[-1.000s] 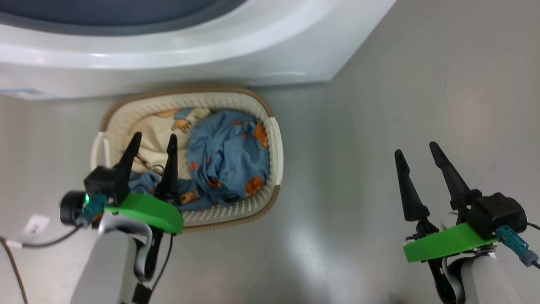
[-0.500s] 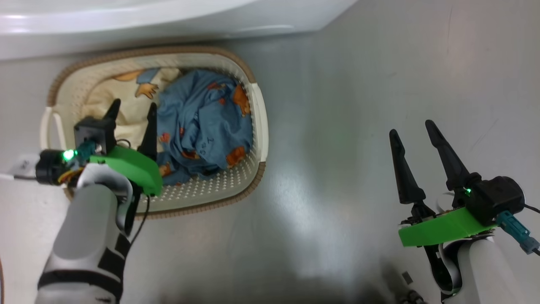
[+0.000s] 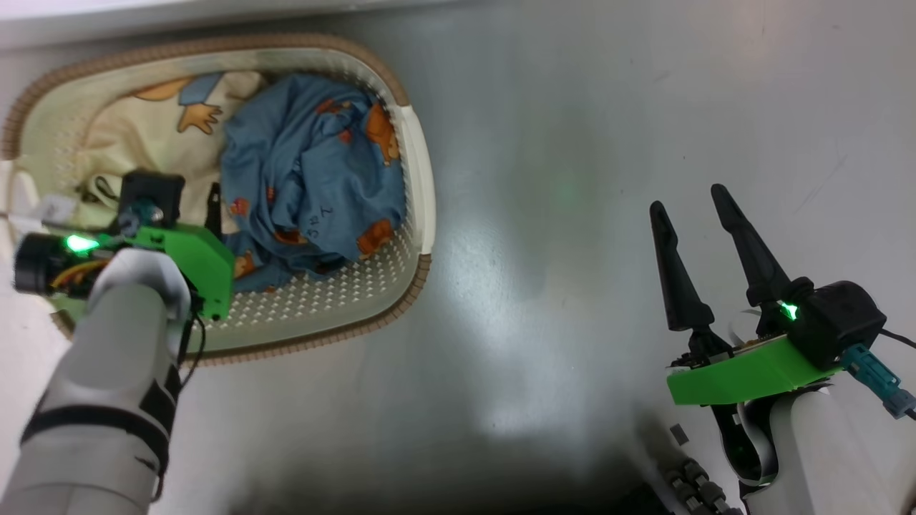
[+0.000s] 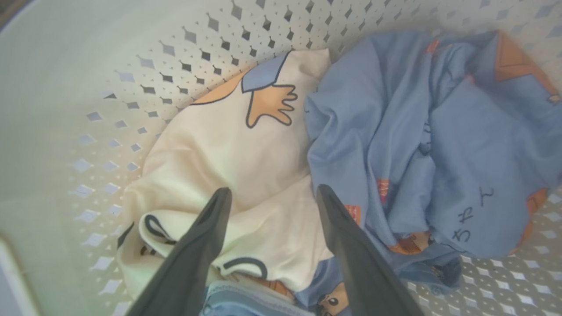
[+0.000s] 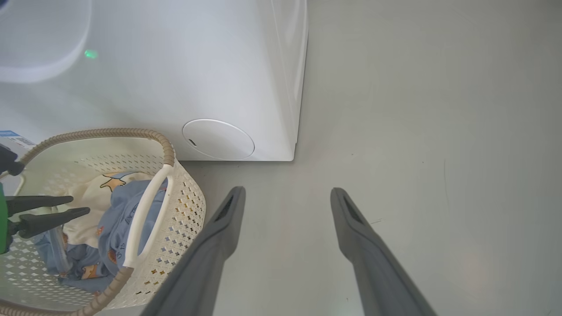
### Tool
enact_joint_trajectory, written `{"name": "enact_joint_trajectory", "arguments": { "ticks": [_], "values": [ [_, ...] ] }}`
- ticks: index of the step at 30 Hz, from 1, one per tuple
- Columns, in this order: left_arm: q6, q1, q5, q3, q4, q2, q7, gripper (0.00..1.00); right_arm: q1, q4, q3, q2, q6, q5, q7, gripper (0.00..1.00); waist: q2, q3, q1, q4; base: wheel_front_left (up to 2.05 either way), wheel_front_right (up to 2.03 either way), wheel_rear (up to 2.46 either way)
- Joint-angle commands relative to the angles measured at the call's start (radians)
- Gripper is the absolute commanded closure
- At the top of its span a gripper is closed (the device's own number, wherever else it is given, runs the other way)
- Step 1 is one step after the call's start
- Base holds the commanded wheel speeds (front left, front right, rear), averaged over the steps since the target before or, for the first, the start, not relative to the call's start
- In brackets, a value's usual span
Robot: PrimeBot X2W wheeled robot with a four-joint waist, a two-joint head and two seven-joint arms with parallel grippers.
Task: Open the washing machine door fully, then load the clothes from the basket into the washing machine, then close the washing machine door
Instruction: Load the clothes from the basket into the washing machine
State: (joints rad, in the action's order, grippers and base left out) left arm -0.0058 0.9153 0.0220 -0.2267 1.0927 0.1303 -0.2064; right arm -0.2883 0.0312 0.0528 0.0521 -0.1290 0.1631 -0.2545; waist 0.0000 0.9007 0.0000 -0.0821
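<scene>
Basket (image 3: 342,336) on floor (image 3: 572,143), right up by bottom front edge of washing machine (image 5: 197,66). Clothes (image 3: 315,179) all in basket: blue bear-print piece (image 4: 417,131) bunched against right-hand wall, cream piece (image 4: 228,145) toward left wall. Left end effector (image 4: 273,191) dipped inside basket, jaws spread wide, fingertips straddling cream piece, nothing pinched. Touching fabric or just above it, can't tell. Right end effector (image 3: 687,200) also released, empty, over bare floor well apart from basket's right rim.

Dark script (image 4: 472,210), perhaps Japanese, on the clothes (image 4: 373,153)
</scene>
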Motion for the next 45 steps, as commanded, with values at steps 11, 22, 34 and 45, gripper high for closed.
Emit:
{"name": "enact_joint_trajectory", "arguments": {
  "ticks": [11, 22, 34, 45],
  "values": [
    [0.060, 0.135, -0.092, -0.073, 0.123, 0.089, 0.147, 0.00, 0.006, -0.024, 0.046, -0.002, -0.002, 0.049, -0.007, 0.00, 0.0000, 0.076, 0.0000, -0.050, 0.00, 0.00, 0.00],
    [0.067, 0.176, -0.123, -0.128, 0.169, 0.115, 0.254, 1.00, -0.011, -0.021, 0.069, -0.002, -0.002, 0.087, -0.007, 0.00, 0.0000, 0.099, 0.0000, -0.089, 0.00, 0.00, 0.00],
    [0.054, 0.113, -0.031, -0.080, 0.179, 0.088, 0.140, 1.00, -0.027, -0.010, 0.042, -0.002, -0.002, 0.076, -0.007, 0.00, 0.0000, 0.015, 0.0000, -0.063, 0.00, 0.00, 0.00],
    [0.019, 0.025, 0.072, -0.025, 0.170, 0.013, -0.024, 1.00, -0.016, 0.007, 0.023, -0.002, -0.002, 0.025, -0.007, 0.00, 0.0000, -0.158, 0.0000, 0.022, 0.00, 0.00, 0.00]
  ]
}}
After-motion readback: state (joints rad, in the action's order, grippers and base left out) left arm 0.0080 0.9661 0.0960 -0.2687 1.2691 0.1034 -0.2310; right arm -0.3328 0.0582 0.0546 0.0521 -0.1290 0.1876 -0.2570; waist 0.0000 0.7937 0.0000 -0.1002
